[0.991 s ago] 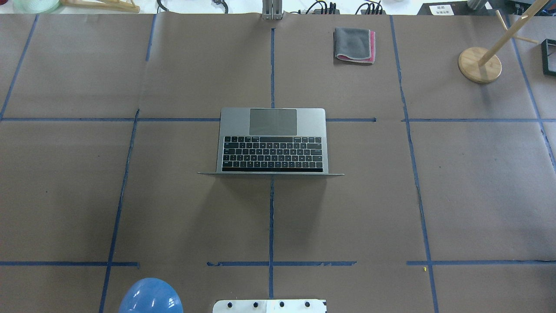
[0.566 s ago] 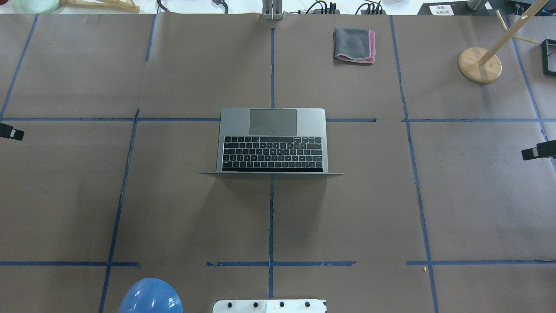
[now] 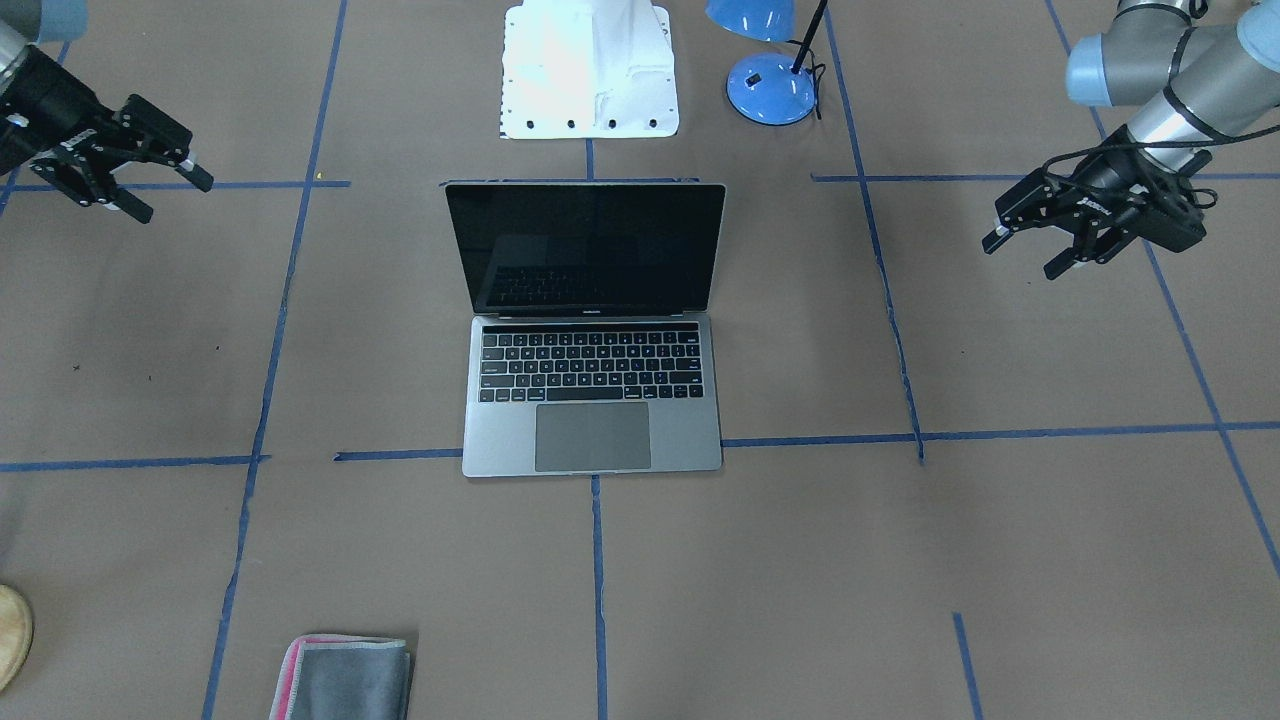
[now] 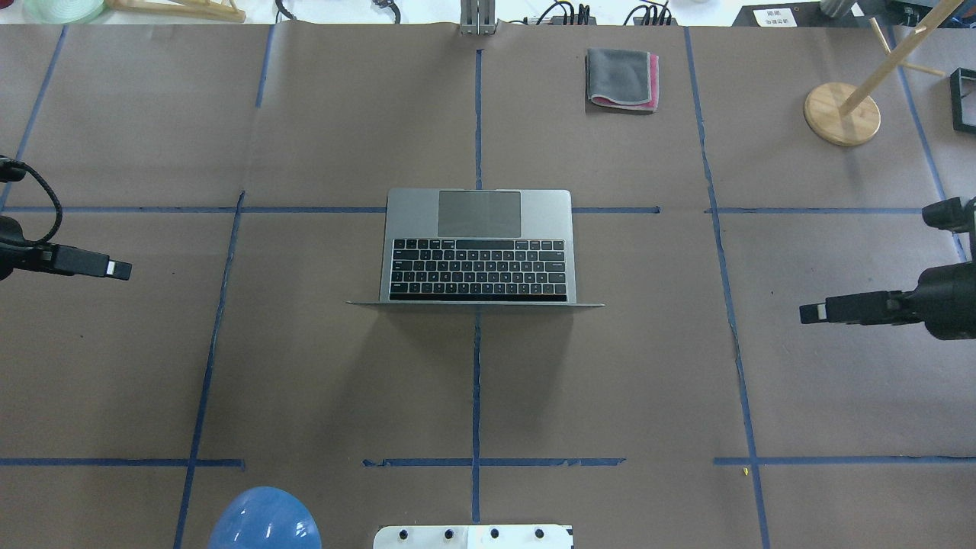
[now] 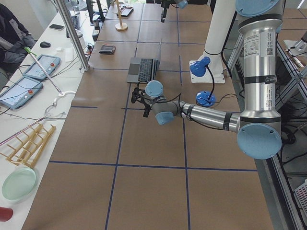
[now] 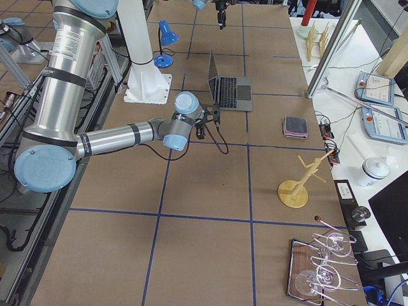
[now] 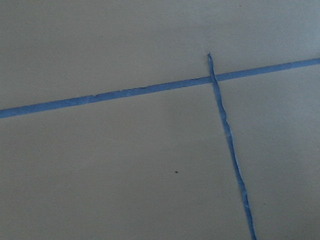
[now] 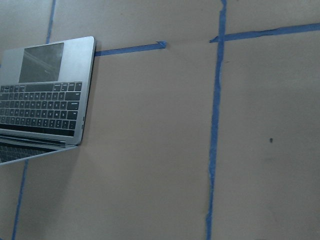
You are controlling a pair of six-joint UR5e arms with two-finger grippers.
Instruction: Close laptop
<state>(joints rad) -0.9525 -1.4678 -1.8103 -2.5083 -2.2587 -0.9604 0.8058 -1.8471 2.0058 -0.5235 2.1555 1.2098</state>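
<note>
Brown-papered table (image 3: 900,560) bears open laptop (image 3: 592,385); left pincer (image 3: 1021,257) and right pincer (image 3: 175,199), arms cropped, gape.

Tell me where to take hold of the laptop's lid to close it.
Take the lid's free top edge, near its middle, coming from the robot's side. The laptop stands open with its lid about upright, its hinge nearest the robot and its screen facing away.

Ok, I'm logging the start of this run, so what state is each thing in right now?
Thin space-grey metal laptop: open, lid upright, screen dark.
Left black two-finger gripper: open, empty, clear of the laptop.
Right black two-finger gripper: open, empty, clear of the laptop.
Small grey-and-pink cloth: folded, lying flat.
</note>
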